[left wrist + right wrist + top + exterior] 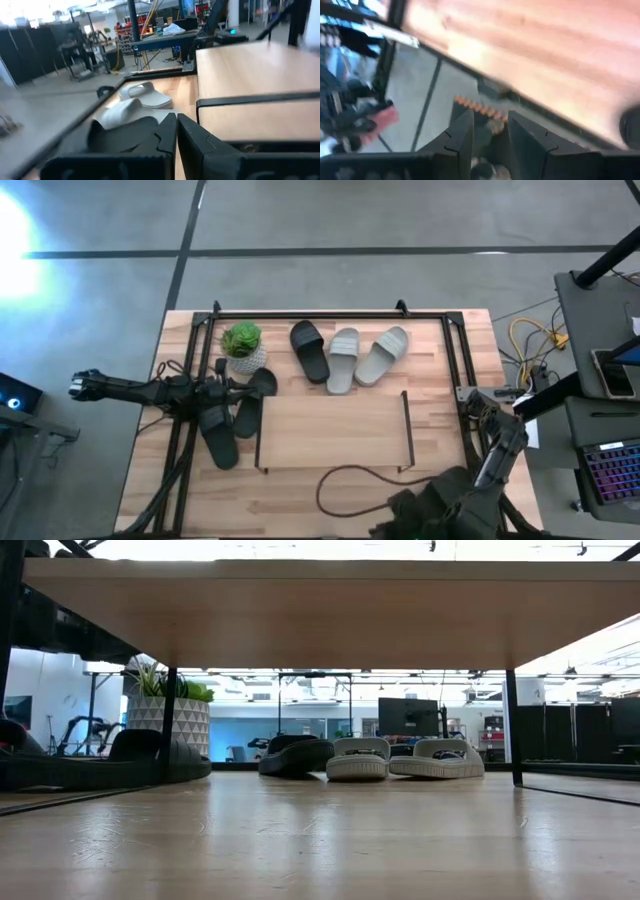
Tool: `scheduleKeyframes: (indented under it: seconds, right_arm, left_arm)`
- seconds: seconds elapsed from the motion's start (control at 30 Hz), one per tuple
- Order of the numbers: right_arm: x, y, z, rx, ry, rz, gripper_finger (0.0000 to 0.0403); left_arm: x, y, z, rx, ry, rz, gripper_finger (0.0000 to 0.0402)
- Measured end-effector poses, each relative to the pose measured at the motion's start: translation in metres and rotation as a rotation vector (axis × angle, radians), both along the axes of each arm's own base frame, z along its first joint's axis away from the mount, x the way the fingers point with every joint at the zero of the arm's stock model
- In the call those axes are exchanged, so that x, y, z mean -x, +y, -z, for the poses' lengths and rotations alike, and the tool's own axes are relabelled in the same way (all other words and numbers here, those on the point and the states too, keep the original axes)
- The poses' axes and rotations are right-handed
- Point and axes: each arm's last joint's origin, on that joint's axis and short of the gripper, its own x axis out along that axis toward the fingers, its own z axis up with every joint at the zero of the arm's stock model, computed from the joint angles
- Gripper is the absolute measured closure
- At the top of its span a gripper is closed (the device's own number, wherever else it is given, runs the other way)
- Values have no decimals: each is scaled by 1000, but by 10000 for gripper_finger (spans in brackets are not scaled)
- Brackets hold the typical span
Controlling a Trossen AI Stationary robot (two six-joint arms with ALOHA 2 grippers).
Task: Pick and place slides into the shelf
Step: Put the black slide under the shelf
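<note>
Shelf [335,425]: sitting mid-table, plank top bare from above; the low view alone is looking beneath the plank [320,610], and nothing is lying under it.

Slides: one black [310,350] and two light grey [343,360] [383,355] are lying behind the shelf, beside the potted plant [242,345]; two dark ones [217,435] [252,400] are lying at the shelf's left end. The low view is showing them as a row [358,758].

Left gripper [232,387]: hanging over the dark slides; its wrist view is showing the fingers [167,137] pressed together, gripping nothing.

Right gripper [487,132]: moving above the table's near edge; only its wrist view is showing the fingers parted, holding nothing.
</note>
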Motion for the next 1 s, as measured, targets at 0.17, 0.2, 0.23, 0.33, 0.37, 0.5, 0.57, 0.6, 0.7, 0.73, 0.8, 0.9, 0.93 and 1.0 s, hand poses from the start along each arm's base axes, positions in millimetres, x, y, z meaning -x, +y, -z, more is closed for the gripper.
scheduleKeyframes:
  seconds: [0.17, 0.2, 0.23, 0.33, 0.37, 0.5, 0.57, 0.6, 0.7, 0.73, 0.8, 0.9, 0.93, 1.0]
  right_arm:
    - [-8, -10, -9, 21, -4, -9, 306]
    - [-10, -12, -9, 23, -3, -7, 308]
    - [-11, -13, -9, 26, -3, -6, 309]
    - [-15, -17, -9, 30, -3, -1, 309]
    - [-16, -18, -9, 33, -3, -5, 309]
    - [-22, -23, -10, 48, -3, -10, 308]
    - [-23, -28, -14, 47, -8, -6, 308]
    - [-24, -30, -15, 45, -11, -2, 307]
    - [-26, -35, -19, 40, -16, 9, 305]
    - [-27, -36, -19, 42, -16, 11, 304]
    - [-28, -38, -19, 46, -14, 13, 303]
    - [-30, -40, -19, 52, -12, 14, 303]
    - [-31, -41, -19, 53, -11, 18, 303]
    - [-33, -43, -19, 54, -11, 24, 305]
  left_arm:
    - [0, 0, 0, -145, 29, 9, 402]
    - [0, 0, 0, -147, 28, 9, 402]
    - [0, 0, 0, -145, 27, 8, 402]
    - [0, 0, 0, -145, 29, 8, 402]
    - [0, 0, 0, -144, 27, 8, 402]
    - [0, -1, -4, 3, -46, 23, 402]
    - [0, -2, -10, 242, -140, 55, 402]
    - [0, -2, -14, 374, -199, 66, 402]
    - [1, -2, -23, 708, -339, 98, 402]
    - [1, -2, -25, 768, -369, 109, 402]
    - [2, -2, -28, 802, -402, 119, 402]
    - [3, -1, -32, 823, -457, 134, 402]
    - [4, -1, -35, 825, -480, 148, 402]
    - [5, -2, -38, 827, -504, 184, 402]
